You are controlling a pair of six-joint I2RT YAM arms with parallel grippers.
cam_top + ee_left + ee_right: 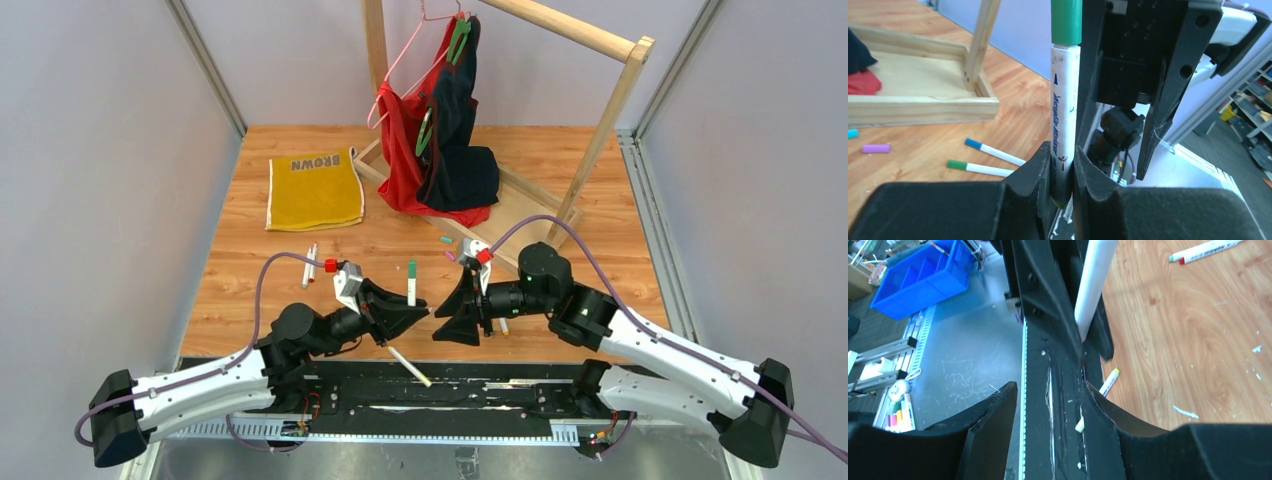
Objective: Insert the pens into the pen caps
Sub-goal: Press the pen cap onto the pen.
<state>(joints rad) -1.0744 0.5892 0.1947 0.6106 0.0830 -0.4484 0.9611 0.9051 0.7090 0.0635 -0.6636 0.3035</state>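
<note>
Pen (410,367) across near edge of table (600,190)

White pen (1065,115), green cap (1066,22) on top, upright in my left claw (1063,172); blue-tipped pen (995,151) and green-tipped pen (979,168) lie on the counter (1023,100) near purple cap (875,148) and teal cap (852,133).

Between the left claw's (1060,167) pads (1033,170) sits a pen (1065,100): smooth, glossy white plastic barrel with printed lettering. Above the pads, its green cap (1066,22) is plastic too, with a satin finish. The pads themselves look matt black and faintly grainy, like foam rubber.

Left of that claw is the table (923,150), varnished wood with warm grain and a soft sheen. There's also a rack base (913,107) of pale, raw-looking timber.

The right claw (1048,402) has the same dull black finish. Under it lies a grey sheet (963,355), scratched and hazy, apparently metal. To its left is a shiny blue plastic bin (923,277).
</note>
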